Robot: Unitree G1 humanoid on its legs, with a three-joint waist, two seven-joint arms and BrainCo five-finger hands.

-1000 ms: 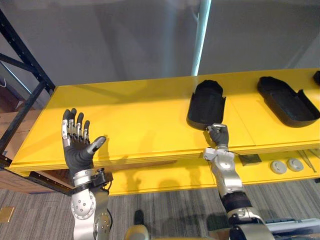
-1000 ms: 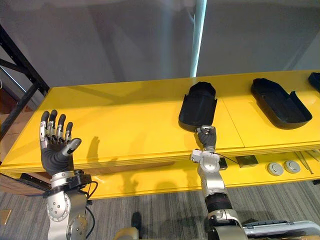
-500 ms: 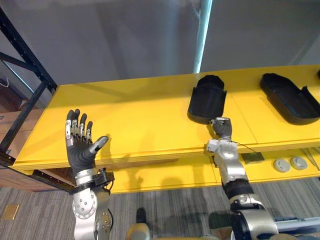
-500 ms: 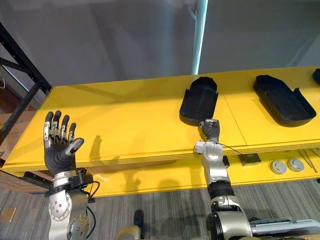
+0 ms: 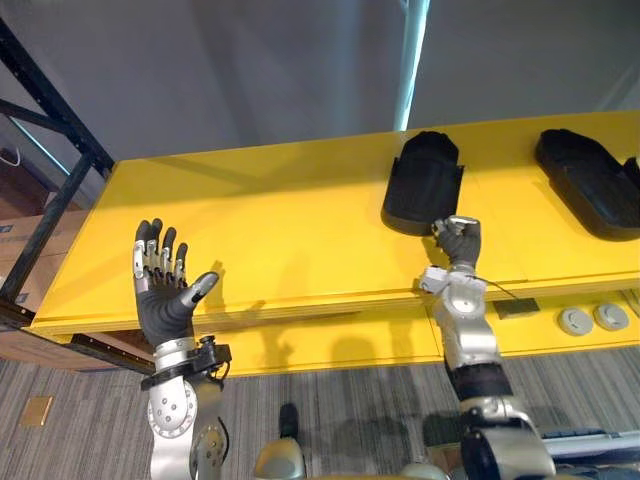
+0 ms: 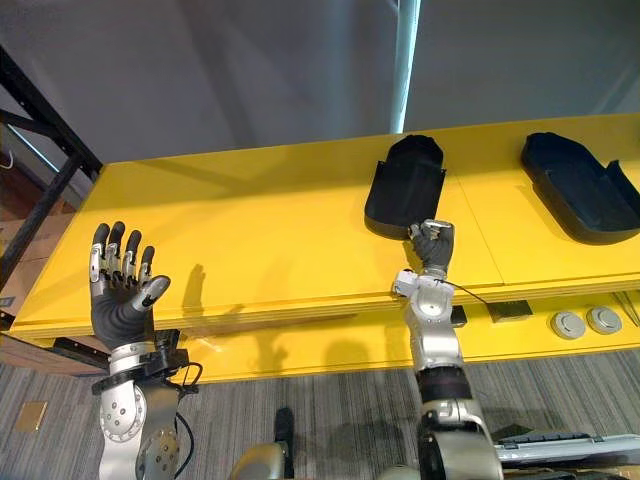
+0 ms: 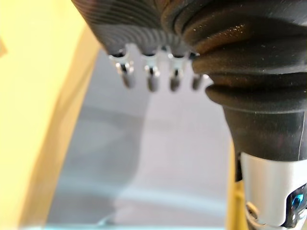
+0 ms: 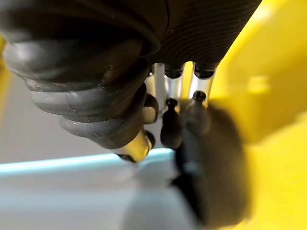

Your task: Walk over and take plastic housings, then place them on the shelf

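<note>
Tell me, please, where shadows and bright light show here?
Left eye view: the left robot hand shadows the yellow shelf edge beside it; a bright pale-blue strip climbs the wall. Right wrist view: that strip runs behind the right robot hand.

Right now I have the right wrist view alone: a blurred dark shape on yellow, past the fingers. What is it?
Observer: A black plastic housing, lying on the yellow shelf board; the right hand is at its near edge.
Operator: Other housings?
Observer: A second black housing lies further right on the same board.
Operator: And the other arm?
Observer: The left hand is raised and open before the shelf's left end, holding nothing.
</note>
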